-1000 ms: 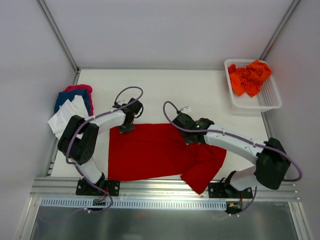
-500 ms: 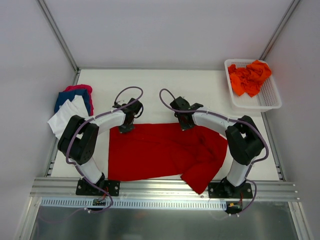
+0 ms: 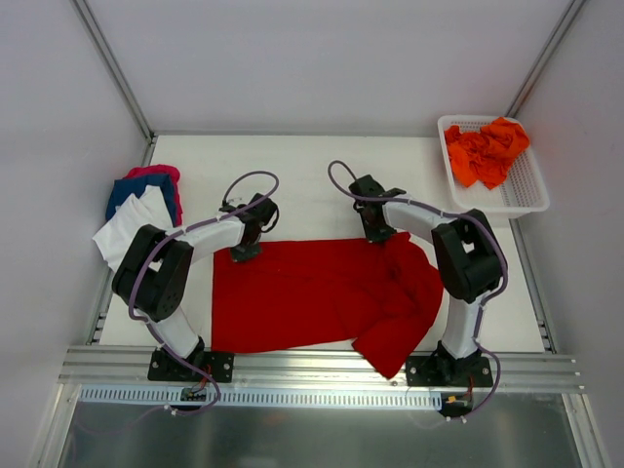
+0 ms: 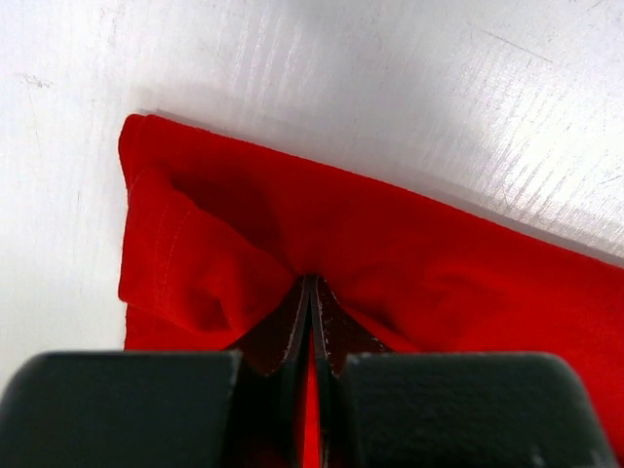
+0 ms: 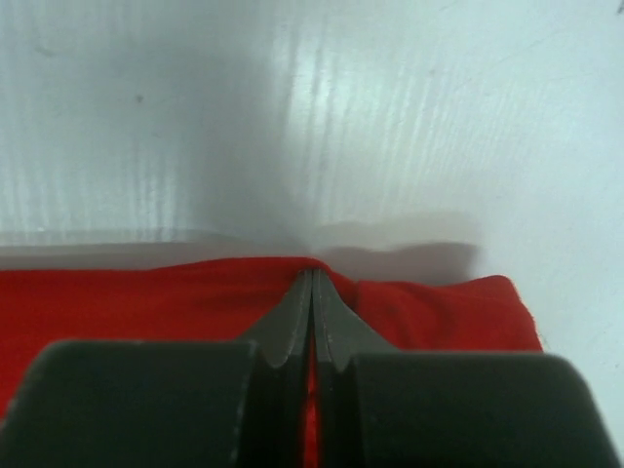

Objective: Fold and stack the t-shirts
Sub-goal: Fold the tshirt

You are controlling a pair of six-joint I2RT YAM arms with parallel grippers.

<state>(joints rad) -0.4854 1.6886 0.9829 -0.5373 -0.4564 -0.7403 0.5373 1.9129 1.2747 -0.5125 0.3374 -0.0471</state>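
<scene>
Nearest the arm bases: deep red t-shirt [image 3: 312, 292] lies spread on the table [image 3: 322, 171]. Its body is mostly flat, and one lobe of cloth at the near right reaches toward the table's near edge.

Far edge of the shirt, left end: left claw [image 3: 245, 252] is pressed together on the cloth. Its wrist view shows the fabric puckered into the closed tips, with the shirt's corner folded over just beside them.

Far edge, right end: right claw [image 3: 378, 234] is likewise pressed together, pinching a small raised ridge of the red hem. Bare table lies beyond it.

Left side, farther back: white tee [image 3: 127, 229] lies crumpled at the table's left edge. It overlaps a blue tee [image 3: 136, 190], and a pink tee [image 3: 156, 173] shows behind that.

Far right corner: white mesh basket [image 3: 526, 190] holds bunched orange tees [image 3: 485, 151], well apart from the red shirt.
</scene>
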